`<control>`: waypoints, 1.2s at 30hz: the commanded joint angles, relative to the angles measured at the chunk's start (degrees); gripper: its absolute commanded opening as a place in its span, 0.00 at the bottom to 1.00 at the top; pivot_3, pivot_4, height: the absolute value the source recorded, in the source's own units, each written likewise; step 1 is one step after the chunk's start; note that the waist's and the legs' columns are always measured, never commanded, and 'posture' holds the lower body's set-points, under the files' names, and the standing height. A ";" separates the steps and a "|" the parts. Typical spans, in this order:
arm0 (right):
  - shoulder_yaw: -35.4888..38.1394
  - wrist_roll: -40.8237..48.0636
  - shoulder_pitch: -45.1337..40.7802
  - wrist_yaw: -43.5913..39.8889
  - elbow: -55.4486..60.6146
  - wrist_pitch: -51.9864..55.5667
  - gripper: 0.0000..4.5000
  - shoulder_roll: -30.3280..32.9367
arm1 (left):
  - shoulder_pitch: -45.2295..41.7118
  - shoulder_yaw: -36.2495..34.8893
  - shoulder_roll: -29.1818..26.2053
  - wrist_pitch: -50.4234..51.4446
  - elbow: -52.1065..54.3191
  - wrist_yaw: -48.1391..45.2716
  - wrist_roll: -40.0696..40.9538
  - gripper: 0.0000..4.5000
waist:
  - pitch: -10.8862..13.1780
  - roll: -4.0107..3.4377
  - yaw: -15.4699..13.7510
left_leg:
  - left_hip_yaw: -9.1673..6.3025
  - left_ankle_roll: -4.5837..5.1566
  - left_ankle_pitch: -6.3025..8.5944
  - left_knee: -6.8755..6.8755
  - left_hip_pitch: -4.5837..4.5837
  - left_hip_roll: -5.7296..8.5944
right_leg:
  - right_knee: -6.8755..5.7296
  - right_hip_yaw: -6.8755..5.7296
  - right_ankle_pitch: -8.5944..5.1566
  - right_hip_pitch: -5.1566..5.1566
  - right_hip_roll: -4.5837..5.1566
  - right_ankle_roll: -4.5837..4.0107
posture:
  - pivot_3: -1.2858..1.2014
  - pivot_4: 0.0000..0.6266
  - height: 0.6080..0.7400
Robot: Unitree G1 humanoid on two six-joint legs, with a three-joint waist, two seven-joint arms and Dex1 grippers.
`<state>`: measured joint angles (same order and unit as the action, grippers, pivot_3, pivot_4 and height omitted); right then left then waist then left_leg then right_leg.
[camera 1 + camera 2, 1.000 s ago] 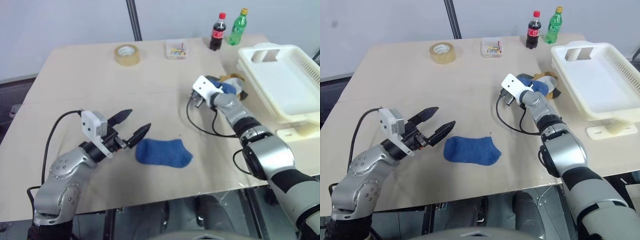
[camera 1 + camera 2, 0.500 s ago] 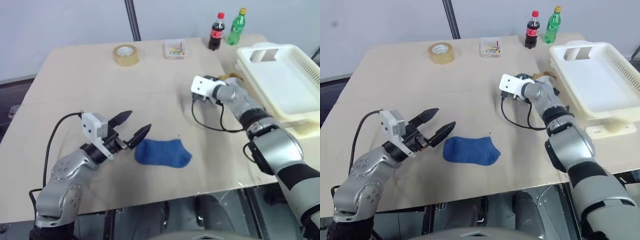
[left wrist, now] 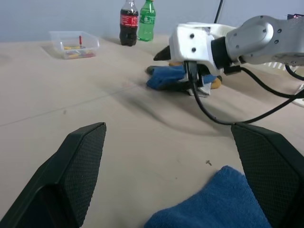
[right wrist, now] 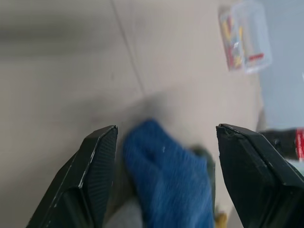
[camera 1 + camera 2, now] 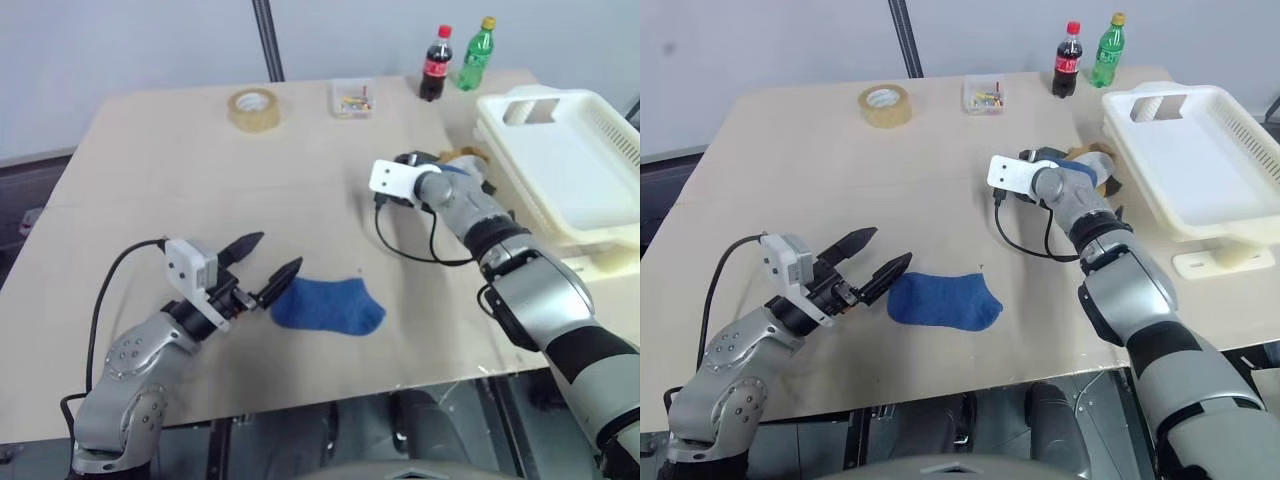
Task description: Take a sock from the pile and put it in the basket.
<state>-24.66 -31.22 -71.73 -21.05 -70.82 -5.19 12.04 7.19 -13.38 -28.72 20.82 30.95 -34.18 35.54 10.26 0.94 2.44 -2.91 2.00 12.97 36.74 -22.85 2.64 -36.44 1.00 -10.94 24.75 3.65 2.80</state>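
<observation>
One blue sock (image 5: 328,306) lies flat near the table's (image 5: 150,190) front edge, long axis left to right, beside the wide-open, empty left gripper (image 5: 268,268). Farther off, the right gripper (image 4: 161,166) spreads empty over the pile (image 5: 1085,166); to its right, one white basket (image 5: 560,170); beyond, two bottles (image 5: 455,58).

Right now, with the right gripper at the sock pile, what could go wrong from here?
1. The right gripper is open over the pile, where a blue sock lies against grey and mustard ones; closing could catch two socks.
2. Its cable loops onto the table beside the pile and might snag on the lift.
3. The white basket stands close to the right of the pile; a swing could knock its rim.
</observation>
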 commanded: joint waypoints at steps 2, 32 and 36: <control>-1.99 -2.32 -0.80 2.13 -0.35 1.37 0.76 0.15 | 0.92 -0.45 0.26 -1.44 2.98 0.26 -0.18 1.00 | 0.00 0.00 0.05 | 0.01 -0.01 0.00 0.00 0.01 0.00 | 0.00 0.00 0.00 0.00 0.00 0.00 | 0.52 0.24 1.00; 6.24 15.12 9.78 -17.99 29.17 12.54 0.01 -8.14 | 3.19 -2.84 -0.08 0.96 1.57 1.65 0.84 1.00 | 0.00 -0.01 -0.23 | -0.08 0.12 0.07 0.00 0.00 -0.02 | 0.00 -0.07 0.00 -0.02 -0.02 0.01 | 0.52 0.24 1.00; 3.19 17.83 18.21 -20.26 42.51 18.83 0.01 -13.93 | 5.29 -7.28 -0.54 2.69 0.86 2.34 3.09 1.00 | -0.01 -0.01 0.26 | -0.12 0.11 0.09 0.00 0.02 -0.06 | -0.02 -0.08 0.00 -0.01 -0.04 0.00 | 0.52 0.24 1.00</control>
<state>-20.56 -15.12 -53.29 -40.19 -33.68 11.90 -0.60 11.68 -18.17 -28.66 23.34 30.95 -32.01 37.30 10.26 0.94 2.70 -3.00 2.10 13.05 36.71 -22.83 2.56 -36.53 0.95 -10.97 24.81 3.60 2.76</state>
